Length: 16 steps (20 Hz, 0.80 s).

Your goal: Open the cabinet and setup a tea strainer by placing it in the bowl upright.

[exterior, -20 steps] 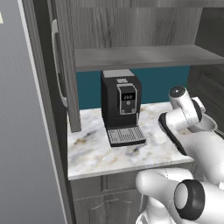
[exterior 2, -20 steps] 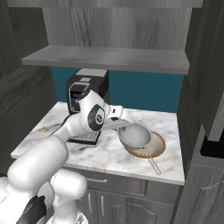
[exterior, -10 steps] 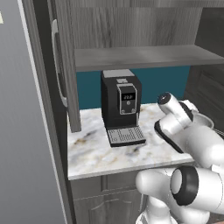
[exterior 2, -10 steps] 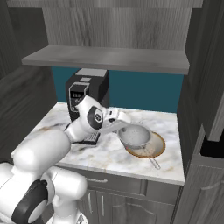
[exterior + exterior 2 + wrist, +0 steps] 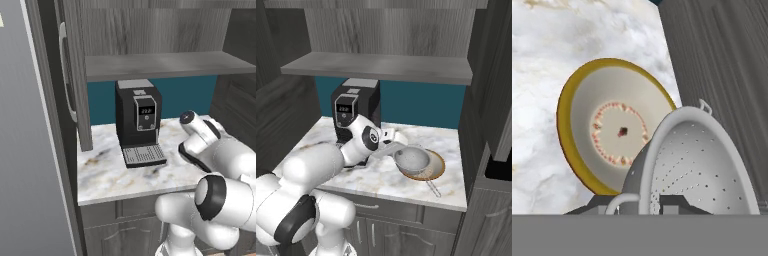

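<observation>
Two base views disagree usefully: from the right, the tea strainer [image 5: 412,159] hangs just over the bowl [image 5: 435,169] on the marble table [image 5: 381,175], its thin handle trailing toward the table's front edge, while from the left the arm hides both. The hand view shows the fingers [image 5: 637,204] clamped on the strainer's rim. The cabinet [image 5: 70,75] stands open beside the coffee machine [image 5: 137,122].

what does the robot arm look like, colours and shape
The arm is glossy white, built of fat rounded segments, with dark grey to black rings at the joints and round dark caps with a pale centre on the joint ends. Its gripper is a pale grey-white block, and the jaws show in the hand view as small dark tips. No cables are visible.
</observation>
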Available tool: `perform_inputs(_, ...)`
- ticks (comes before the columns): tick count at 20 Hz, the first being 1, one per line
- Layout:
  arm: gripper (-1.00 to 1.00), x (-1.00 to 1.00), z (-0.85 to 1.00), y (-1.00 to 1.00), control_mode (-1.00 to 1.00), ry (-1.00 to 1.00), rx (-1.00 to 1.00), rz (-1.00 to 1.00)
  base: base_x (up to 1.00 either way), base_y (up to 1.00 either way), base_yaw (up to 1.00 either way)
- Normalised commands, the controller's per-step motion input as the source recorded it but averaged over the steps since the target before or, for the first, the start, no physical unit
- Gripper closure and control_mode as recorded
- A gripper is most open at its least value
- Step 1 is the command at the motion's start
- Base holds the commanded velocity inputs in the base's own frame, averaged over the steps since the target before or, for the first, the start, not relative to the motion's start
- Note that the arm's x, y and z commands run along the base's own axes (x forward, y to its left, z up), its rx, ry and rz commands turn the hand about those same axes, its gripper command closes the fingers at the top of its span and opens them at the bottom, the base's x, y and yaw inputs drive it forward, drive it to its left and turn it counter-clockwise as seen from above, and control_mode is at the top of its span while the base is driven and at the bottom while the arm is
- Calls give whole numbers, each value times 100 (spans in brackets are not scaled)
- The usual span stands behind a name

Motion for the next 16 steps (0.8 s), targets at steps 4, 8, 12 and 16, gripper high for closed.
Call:
perform_inputs(4,100,17,-4,-26,-100,0,0,0,0,0,0)
perform_inputs(8,100,14,-15,-16,-100,0,0,0,0,0,0)
perform_inputs(12,100,10,-14,-1,-100,0,0,0,0,0,0)
perform_inputs(16,100,9,-3,1,-100,0,0,1,0,0,0)
